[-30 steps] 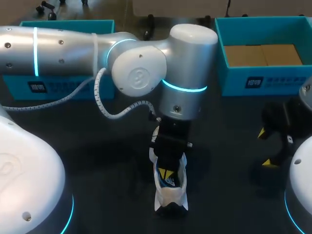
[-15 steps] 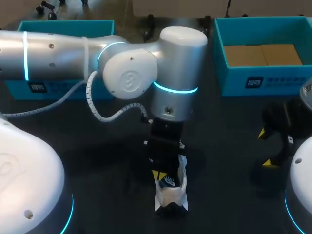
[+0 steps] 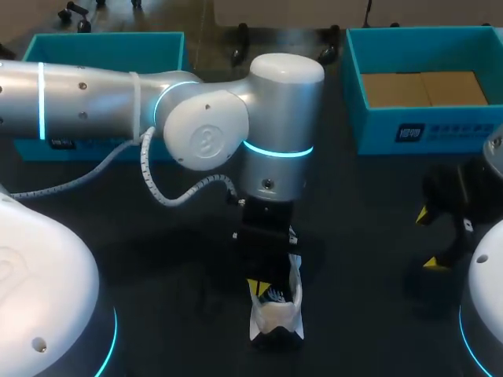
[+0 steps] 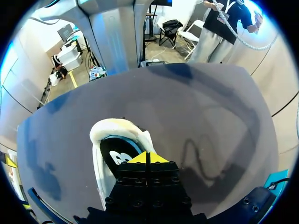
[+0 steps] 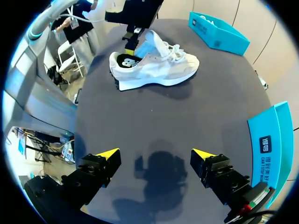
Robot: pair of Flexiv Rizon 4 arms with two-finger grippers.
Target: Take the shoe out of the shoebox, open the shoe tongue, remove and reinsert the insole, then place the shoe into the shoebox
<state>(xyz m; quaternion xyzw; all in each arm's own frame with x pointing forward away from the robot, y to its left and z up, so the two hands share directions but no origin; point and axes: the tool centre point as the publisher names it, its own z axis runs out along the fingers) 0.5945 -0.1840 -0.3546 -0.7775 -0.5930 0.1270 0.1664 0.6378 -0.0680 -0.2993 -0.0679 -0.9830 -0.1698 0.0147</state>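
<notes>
A white sneaker (image 3: 277, 314) stands upright on the dark table near the front middle, also seen in the right wrist view (image 5: 159, 65). Its black insole (image 4: 116, 156) with a white mark lies inside, framed by the heel collar (image 4: 112, 128). My left gripper (image 3: 259, 284) reaches down into the shoe's opening. Its yellow tips are pressed together, shut (image 4: 147, 157), just over the insole's edge by the side wall (image 5: 131, 45). I cannot see anything pinched between them. My right gripper (image 3: 427, 238) hangs wide open at the right, well clear of the shoe, with nothing between its fingers (image 5: 155, 154).
A teal shoebox (image 3: 102, 43) stands at the back left behind my left arm. A second teal box (image 3: 424, 118), with brown cardboard inside, stands at the back right. Bare dark table lies between the shoe and my right gripper.
My left arm has swung a little to the left, and its shut gripper has shifted with it inside the shoe's opening. The shoe has turned only slightly. The right arm has kept still.
</notes>
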